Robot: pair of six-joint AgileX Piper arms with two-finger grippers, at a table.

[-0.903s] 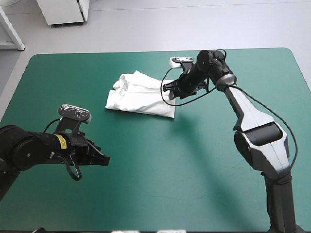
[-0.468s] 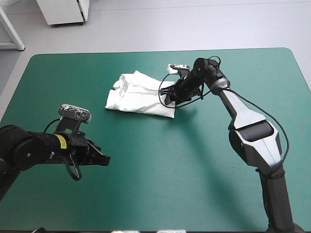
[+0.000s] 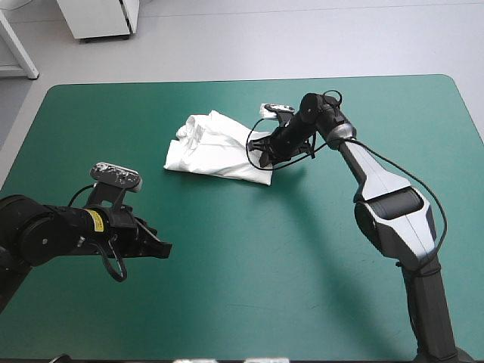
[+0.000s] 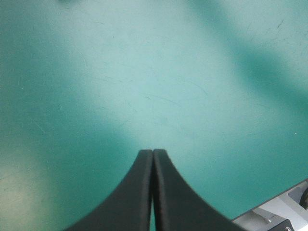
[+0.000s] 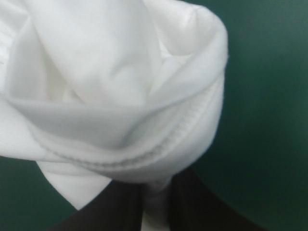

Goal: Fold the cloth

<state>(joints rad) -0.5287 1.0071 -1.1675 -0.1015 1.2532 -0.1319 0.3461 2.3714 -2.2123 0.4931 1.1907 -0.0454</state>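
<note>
Our right hand [image 3: 259, 153] pinches the T-shirt [image 3: 212, 150] edge, shifted slightly toward it since earlier | our left hand [image 4: 152, 154] stays pressed together over the table [image 3: 302, 287].

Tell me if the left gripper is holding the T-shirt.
No, the left gripper is shut on nothing, over bare teal-green cover.
</note>
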